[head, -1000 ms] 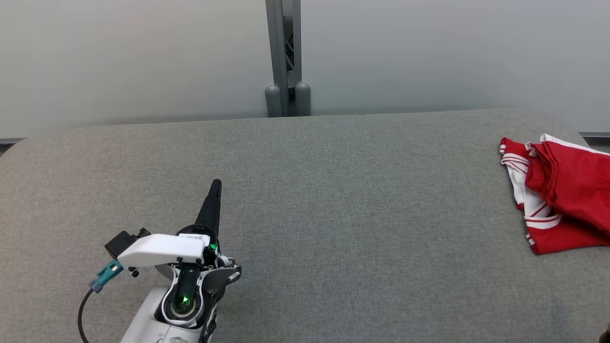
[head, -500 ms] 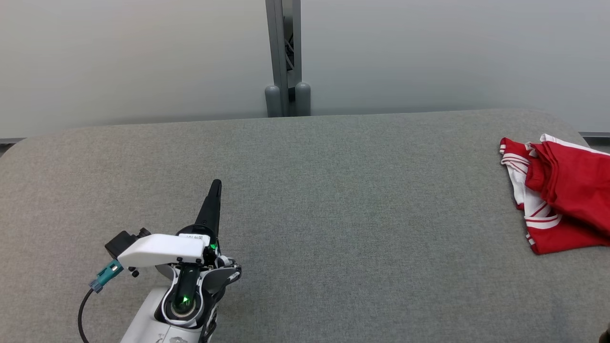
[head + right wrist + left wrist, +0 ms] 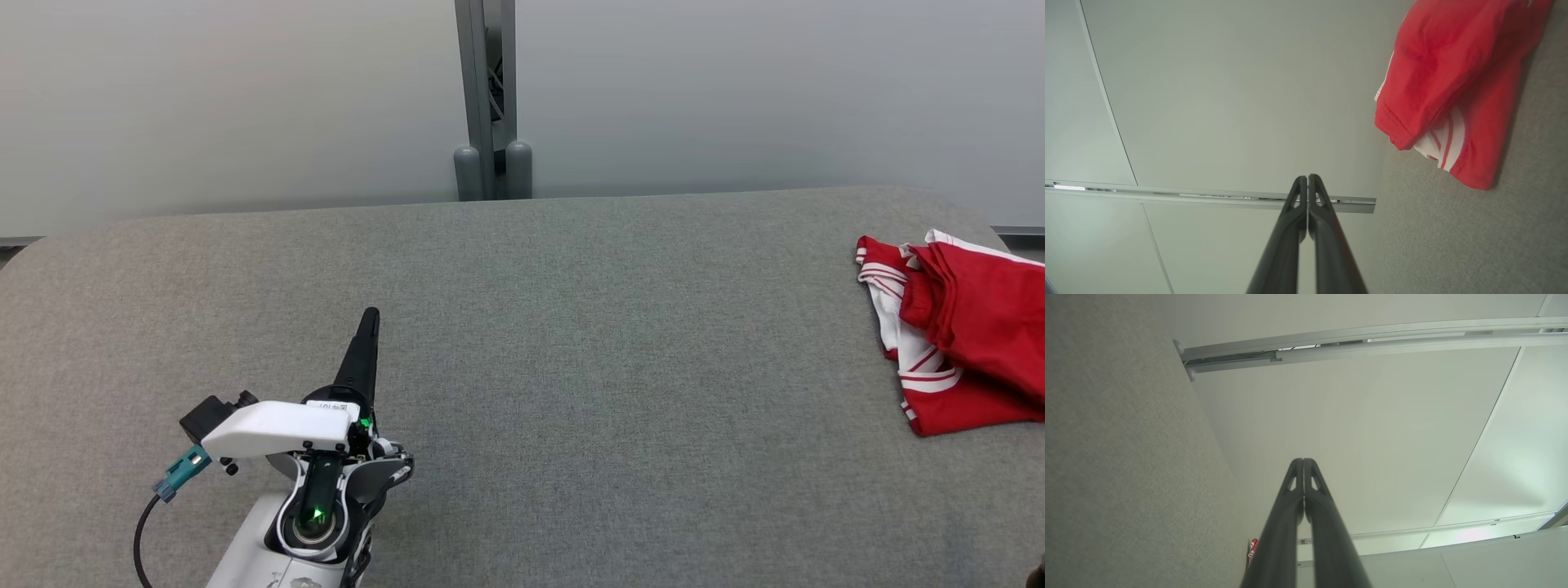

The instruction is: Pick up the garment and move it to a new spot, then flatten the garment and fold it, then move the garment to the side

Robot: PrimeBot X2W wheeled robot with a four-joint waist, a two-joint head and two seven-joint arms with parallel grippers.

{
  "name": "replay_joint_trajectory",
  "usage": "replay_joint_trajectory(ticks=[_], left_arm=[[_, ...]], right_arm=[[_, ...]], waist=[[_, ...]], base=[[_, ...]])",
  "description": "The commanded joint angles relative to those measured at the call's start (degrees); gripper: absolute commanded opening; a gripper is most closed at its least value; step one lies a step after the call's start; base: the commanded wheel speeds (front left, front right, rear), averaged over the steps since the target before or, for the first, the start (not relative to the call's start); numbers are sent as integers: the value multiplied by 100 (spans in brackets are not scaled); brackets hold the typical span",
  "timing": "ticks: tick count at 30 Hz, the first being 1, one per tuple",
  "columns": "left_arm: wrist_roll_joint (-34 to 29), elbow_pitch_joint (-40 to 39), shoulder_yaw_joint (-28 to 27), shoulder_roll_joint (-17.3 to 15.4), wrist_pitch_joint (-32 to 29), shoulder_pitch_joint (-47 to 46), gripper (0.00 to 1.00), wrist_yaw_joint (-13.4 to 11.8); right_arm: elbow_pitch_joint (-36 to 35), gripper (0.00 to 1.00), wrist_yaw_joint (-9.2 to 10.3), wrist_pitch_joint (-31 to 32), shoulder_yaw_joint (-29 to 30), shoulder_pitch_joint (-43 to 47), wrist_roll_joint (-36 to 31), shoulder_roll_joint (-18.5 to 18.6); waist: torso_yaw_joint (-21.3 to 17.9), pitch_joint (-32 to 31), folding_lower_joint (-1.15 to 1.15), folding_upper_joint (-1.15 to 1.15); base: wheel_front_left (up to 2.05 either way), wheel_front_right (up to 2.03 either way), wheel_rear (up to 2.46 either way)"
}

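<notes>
On the table (image 3: 522, 392), at its far right and toward the back edge: garment (image 3: 971, 327). Over the table's front left: left gripper (image 3: 371, 314), well apart from the garment. Behind the far edge, at mid-width: 1 post (image 3: 487, 98), wall (image 3: 245, 98) behind it. Near the garment, not touching it, over the same table: right gripper (image 3: 1307, 177).

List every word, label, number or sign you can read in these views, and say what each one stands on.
Nothing here can be read as text.
White label on the housing behind the left gripper: dark marks, too small and blurred to read.
Red garment: white stripes, no lettering visible.
</notes>
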State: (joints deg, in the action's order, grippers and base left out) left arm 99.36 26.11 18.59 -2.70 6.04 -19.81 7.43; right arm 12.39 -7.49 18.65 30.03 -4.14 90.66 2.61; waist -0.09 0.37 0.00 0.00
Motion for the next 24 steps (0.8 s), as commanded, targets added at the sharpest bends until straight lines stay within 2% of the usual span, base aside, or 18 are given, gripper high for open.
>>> replay_joint_trajectory(ticks=[1,24], left_arm=[[-9,0,-5,-34,-15,-70,0,25],[-9,-1,-6,-34,-15,-70,0,25]], right_arm=[[15,0,0,7,11,-30,26,51],[15,0,0,7,10,-29,25,51]], waist=[[0,0,0,0],[0,0,0,0]], base=[[0,0,0],[0,0,0]])
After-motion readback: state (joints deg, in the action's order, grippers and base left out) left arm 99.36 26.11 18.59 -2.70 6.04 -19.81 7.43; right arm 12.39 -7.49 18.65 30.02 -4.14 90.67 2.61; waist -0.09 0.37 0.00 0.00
